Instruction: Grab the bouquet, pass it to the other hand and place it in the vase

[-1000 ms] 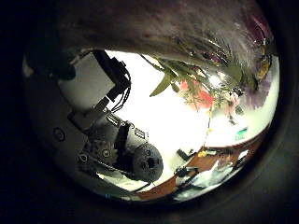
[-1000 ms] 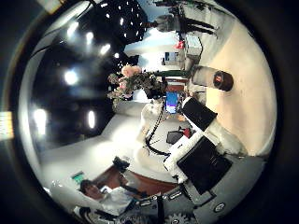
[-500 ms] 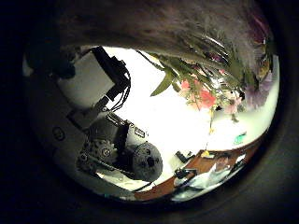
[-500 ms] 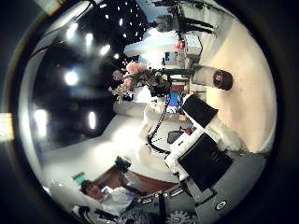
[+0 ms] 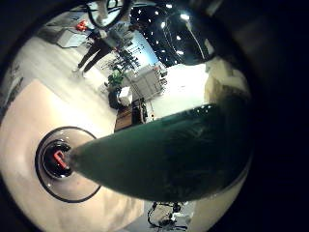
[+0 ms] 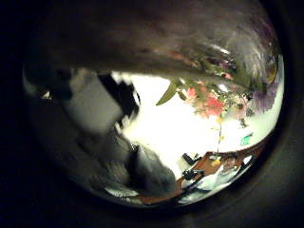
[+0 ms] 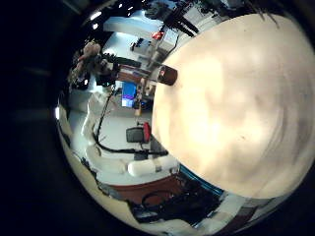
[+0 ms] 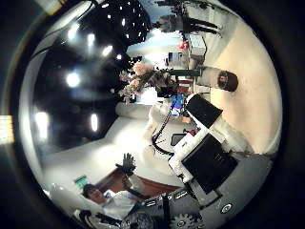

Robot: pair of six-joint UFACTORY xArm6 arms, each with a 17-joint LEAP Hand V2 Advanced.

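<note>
I see bright ceiling lamps (image 8: 71, 79) glaring above the right hand, motion blur smearing the left hand (image 6: 104, 142), and heavy fisheye bending with dark rims everywhere.

Bouquet wrap (image 5: 174, 155): lies close across the left palm, filling much of the little finger side view.
Blooms (image 6: 214, 100): at the bouquet's far end, beside the left hand (image 6: 104, 142).
Vase (image 5: 66, 161): on the table (image 5: 24, 145), below the wrap's narrow end.
Vase, from the right palm (image 8: 227, 81): on the table, well apart from the right hand (image 8: 214, 153).
Bouquet (image 8: 141, 81): held above the table, near the vase.
</note>
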